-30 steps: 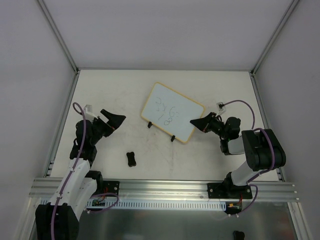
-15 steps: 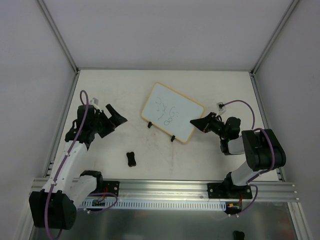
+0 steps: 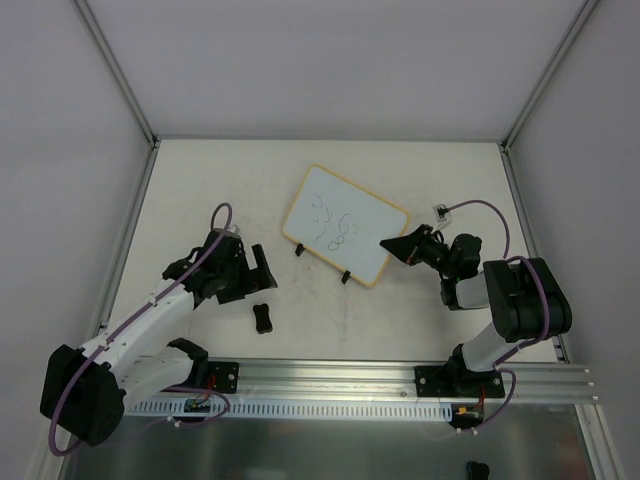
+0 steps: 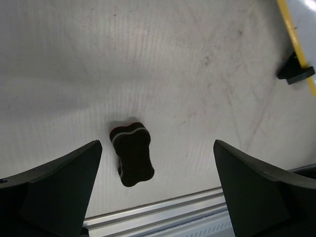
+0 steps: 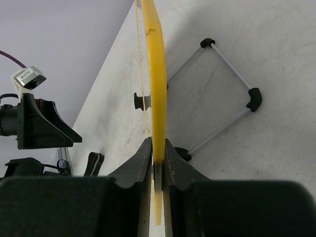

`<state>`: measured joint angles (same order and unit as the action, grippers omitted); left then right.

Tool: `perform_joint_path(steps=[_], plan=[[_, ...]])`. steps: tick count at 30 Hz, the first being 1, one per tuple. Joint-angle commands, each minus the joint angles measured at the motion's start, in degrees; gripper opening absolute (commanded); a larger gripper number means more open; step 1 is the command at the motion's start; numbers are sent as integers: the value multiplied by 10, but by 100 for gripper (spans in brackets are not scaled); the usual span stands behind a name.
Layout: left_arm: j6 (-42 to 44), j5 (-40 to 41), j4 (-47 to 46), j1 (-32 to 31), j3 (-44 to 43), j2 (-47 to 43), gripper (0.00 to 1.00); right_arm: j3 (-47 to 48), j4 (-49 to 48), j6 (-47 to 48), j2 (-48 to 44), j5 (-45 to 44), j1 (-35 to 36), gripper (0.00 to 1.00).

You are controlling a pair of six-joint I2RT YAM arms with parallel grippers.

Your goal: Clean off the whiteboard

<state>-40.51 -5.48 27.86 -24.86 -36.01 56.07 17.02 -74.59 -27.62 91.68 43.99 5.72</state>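
The whiteboard (image 3: pixel 345 226) stands at mid bench (image 3: pixel 200 180), scribbles on it; the right end effector (image 5: pixel 157 144) pinches its edge; the left end effector (image 4: pixel 157 145) hovers spread over the eraser (image 4: pixel 132 153); it should descend centred, then close across the narrow waist.
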Motion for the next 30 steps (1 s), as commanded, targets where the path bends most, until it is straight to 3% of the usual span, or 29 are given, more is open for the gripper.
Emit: perform_joint_path(steps=[1, 9, 19, 30], plan=[[-10, 50, 23, -13, 22, 14, 98, 7, -131, 20, -5, -3, -6, 0], [-4, 51, 27, -23, 25, 48, 91, 8, -131, 20, -4, -3, -5, 0], [-38, 66, 36, -98, 16, 84, 89, 11, -131, 18, -1, -1, -5, 0], [-46, 101, 40, -124, 15, 117, 75, 8, -131, 19, -6, -1, -6, 0]])
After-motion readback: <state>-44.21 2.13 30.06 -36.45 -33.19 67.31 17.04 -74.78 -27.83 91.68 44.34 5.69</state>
